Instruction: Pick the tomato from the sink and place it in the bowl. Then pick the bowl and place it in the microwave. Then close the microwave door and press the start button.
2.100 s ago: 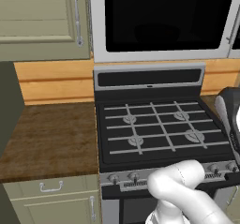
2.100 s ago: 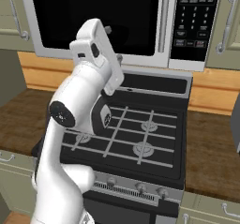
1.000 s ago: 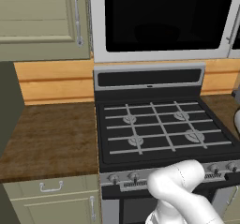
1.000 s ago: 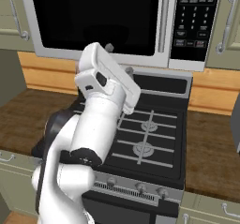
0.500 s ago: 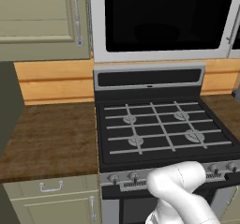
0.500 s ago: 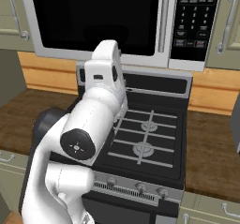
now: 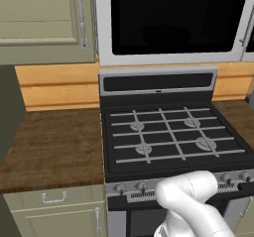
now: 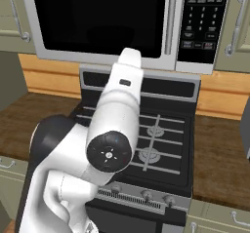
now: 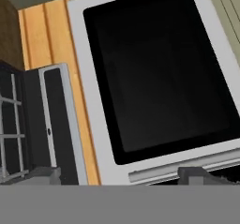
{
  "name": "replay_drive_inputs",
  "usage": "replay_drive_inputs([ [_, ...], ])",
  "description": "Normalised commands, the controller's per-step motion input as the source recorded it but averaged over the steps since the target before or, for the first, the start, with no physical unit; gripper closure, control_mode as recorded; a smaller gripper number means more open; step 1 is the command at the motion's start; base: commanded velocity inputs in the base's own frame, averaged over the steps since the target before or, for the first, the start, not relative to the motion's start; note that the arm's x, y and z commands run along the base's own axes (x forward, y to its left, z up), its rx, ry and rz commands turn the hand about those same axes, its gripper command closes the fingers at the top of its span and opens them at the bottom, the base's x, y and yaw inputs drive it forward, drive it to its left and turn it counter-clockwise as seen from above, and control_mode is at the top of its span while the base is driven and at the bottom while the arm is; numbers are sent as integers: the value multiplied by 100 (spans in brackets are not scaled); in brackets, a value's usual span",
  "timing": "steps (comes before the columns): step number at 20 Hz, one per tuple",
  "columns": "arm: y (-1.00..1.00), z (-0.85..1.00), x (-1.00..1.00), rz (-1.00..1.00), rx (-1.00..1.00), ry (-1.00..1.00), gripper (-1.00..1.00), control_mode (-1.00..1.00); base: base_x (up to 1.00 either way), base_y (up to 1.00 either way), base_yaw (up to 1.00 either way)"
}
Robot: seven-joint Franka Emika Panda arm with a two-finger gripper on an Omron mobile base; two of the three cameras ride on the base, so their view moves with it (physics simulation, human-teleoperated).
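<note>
The microwave hangs above the stove, and its microwave door with the dark glass is shut. A vertical bar handle and a black keypad sit at its right. In the hand view the door appears rolled sideways, with the handle low in the picture. My gripper faces the door glass at some distance, open, with nothing between its fingertips. My white arm reaches forward over the stove. The tomato, the sink and the bowl are out of view.
A black gas stove with grey grates sits below the microwave, with knobs along its front. Brown wooden counters flank it on both sides. Beige cabinets hang at the upper left. A grey object juts in at the right edge.
In the right base view my arm has swung from the left to the middle and now points forward at the microwave. The gripper has stayed open. The base has not moved.
</note>
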Motion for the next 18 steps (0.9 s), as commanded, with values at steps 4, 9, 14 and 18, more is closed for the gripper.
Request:
replay_drive_inputs([
  [4,-21,0,6,8,19,2,-100,-100,0,0,0],
  [9,-6,-9,37,9,12,8,-100,-100,0,0,0],
  [14,-5,-1,47,9,12,6,-100,-100,0,0,0],
  [18,-27,0,0,6,12,0,-100,-100,0,0,0],
])
